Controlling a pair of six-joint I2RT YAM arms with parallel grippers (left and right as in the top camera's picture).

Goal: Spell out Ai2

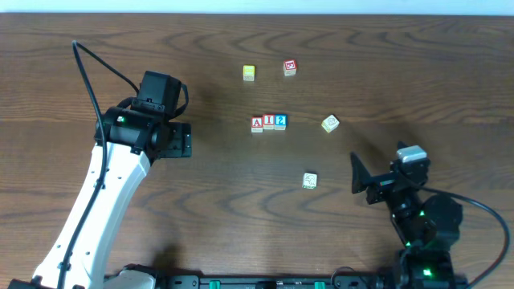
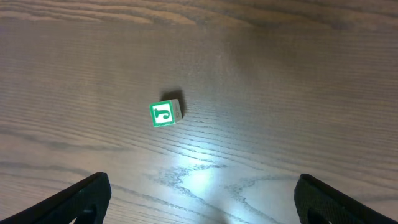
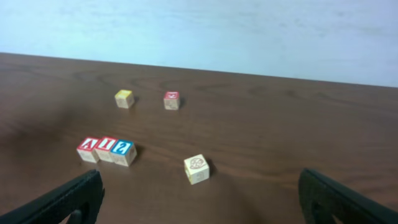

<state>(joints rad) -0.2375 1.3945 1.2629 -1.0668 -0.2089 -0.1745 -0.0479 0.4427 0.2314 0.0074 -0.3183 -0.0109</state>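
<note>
Three blocks stand side by side in a row at the table's middle: a red A point(image 1: 257, 123), a red 1 point(image 1: 268, 122) and a blue 2 point(image 1: 279, 121). The right wrist view shows the same row, A point(image 3: 88, 149), 1 point(image 3: 106, 148), 2 point(image 3: 124, 151). My left gripper point(image 1: 181, 140) is open and empty, well left of the row, its fingers at the bottom corners of the left wrist view point(image 2: 202, 186). My right gripper point(image 1: 363, 185) is open and empty, to the lower right of the row, and also shows in the right wrist view point(image 3: 200, 198).
Loose blocks lie around the row: a yellow one point(image 1: 249, 73), a red one point(image 1: 290, 67), a cream one point(image 1: 330, 123) and a green one point(image 1: 310, 181). The green block point(image 2: 165, 113) lies ahead of the left fingers, the cream block point(image 3: 196, 169) ahead of the right fingers.
</note>
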